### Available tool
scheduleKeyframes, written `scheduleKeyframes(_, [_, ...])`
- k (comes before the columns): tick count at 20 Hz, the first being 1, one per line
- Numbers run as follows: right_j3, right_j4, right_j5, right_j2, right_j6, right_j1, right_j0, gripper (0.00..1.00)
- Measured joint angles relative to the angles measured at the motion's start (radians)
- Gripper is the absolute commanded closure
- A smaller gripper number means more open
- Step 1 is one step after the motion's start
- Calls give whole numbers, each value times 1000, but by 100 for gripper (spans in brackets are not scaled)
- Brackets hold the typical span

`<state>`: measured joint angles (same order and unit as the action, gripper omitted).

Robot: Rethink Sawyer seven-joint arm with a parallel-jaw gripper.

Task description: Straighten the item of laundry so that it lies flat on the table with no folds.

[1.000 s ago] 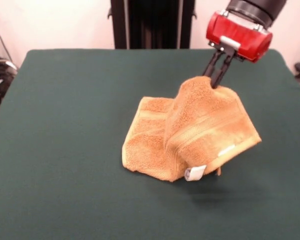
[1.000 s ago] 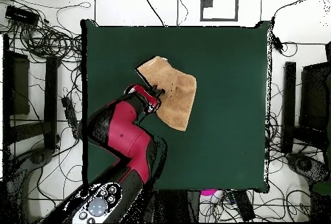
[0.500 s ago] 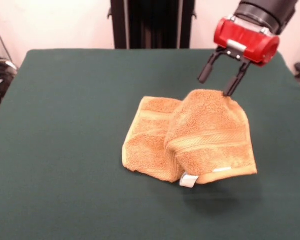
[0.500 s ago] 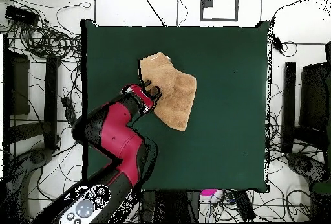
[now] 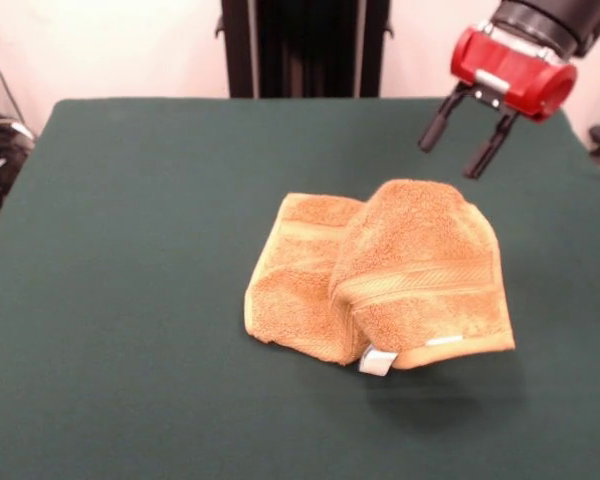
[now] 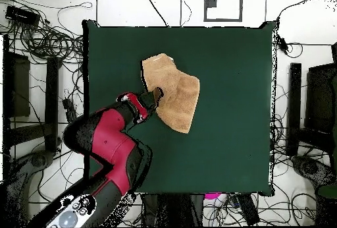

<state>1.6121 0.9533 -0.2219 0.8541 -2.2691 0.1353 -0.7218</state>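
The orange-tan towel [image 5: 385, 275] lies bunched on the green table [image 5: 130, 250], its right half humped up and folded over the left half. A white care tag [image 5: 377, 361] sticks out at its near edge. From above, the towel [image 6: 172, 91] sits a little left of the table [image 6: 230, 140] centre. My gripper [image 5: 458, 142] hangs open above and to the right of the hump, clear of the cloth, with nothing between its fingers. In the overhead view the gripper [image 6: 153, 99] is at the towel's left edge.
Cables and equipment [image 6: 39, 34] crowd the floor around the table in the overhead view. A dark pedestal column [image 5: 302, 45] stands behind the table's far edge.
The gripper opened and let go of the towel's raised corner, then moved to the right. The lifted flap dropped and settled into a hump.
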Motion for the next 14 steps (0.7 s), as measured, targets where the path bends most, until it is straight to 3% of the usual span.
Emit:
scheduleKeyframes(7, [-47, -119, -252, 91, 0, 50, 28, 0])
scheduleKeyframes(14, [-62, -169, -264, 109, 0, 103, 44, 0])
